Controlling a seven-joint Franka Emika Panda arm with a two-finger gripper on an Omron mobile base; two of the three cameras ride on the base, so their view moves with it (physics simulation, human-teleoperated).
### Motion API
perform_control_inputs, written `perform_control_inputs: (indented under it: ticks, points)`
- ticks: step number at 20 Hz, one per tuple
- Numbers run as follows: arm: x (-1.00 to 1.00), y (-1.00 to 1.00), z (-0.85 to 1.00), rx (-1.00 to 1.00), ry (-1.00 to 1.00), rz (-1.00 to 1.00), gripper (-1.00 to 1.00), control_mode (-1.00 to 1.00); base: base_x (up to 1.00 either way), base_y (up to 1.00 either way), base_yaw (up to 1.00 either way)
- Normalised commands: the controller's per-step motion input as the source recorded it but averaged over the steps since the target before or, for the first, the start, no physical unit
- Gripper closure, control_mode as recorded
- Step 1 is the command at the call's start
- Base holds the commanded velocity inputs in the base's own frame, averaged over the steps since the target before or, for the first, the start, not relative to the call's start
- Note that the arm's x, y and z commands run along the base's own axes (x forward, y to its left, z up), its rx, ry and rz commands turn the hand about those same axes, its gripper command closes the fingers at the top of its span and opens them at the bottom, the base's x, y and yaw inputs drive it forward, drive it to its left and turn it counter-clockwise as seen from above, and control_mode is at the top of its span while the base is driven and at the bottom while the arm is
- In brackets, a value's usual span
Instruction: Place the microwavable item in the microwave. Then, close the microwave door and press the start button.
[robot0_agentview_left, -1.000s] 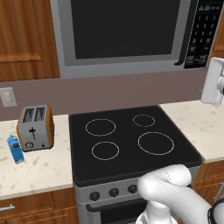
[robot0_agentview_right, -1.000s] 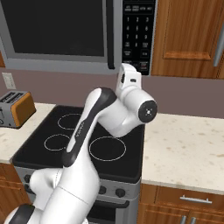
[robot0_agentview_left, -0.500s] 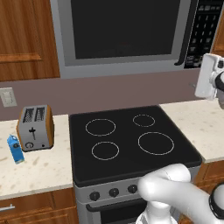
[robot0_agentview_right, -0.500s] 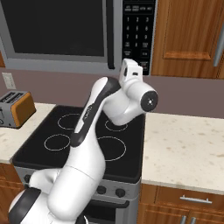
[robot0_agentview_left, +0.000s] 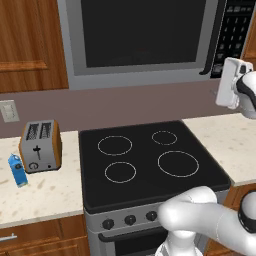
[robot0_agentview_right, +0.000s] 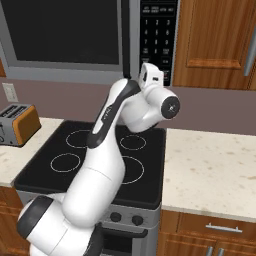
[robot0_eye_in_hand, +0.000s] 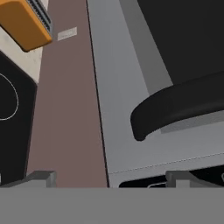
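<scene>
The microwave (robot0_agentview_left: 145, 40) hangs above the stove, and its door (robot0_agentview_right: 65, 35) with the dark window stands closed. A black bar handle (robot0_agentview_left: 214, 42) runs down the door's right edge, beside the keypad (robot0_agentview_right: 160, 35). My hand (robot0_agentview_left: 231, 82) is raised just below the handle's lower end and the keypad. In the hand view the handle's rounded end (robot0_eye_in_hand: 175, 109) lies close ahead, above my gripper (robot0_eye_in_hand: 111, 178), which is open with nothing between its fingertips (robot0_eye_in_hand: 41, 177). The microwavable item is out of view.
A black four-ring stove top (robot0_agentview_left: 145, 160) lies under the microwave. On the left counter stand a silver-and-brown toaster (robot0_agentview_left: 40, 145) and a blue carton (robot0_agentview_left: 16, 170). A speckled counter (robot0_agentview_right: 210, 170) extends to the right. Wooden cabinets (robot0_agentview_right: 215, 40) flank the microwave.
My hand has risen and shifted slightly left, closer to the bottom of the microwave's handle. The jaws have stayed open. Nothing else has moved.
</scene>
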Motion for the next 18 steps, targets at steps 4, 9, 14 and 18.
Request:
perform_control_inputs:
  ticks: [4,9,14,18]
  points:
    - [0.33,-0.13,0.0,0.0,0.0,0.0,-1.0,-1.0,0.0,0.0,0.0]
    - [0.25,-0.17,0.0,0.0,0.0,0.0,-1.0,-1.0,0.0,0.0,0.0]
    - [0.26,-0.06,-0.04,0.0,0.0,0.0,-1.0,-1.0,0.0,0.0,0.0]
    - [0.26,-0.01,-0.09,0.0,0.0,0.0,-1.0,-1.0,0.0,0.0,0.0]
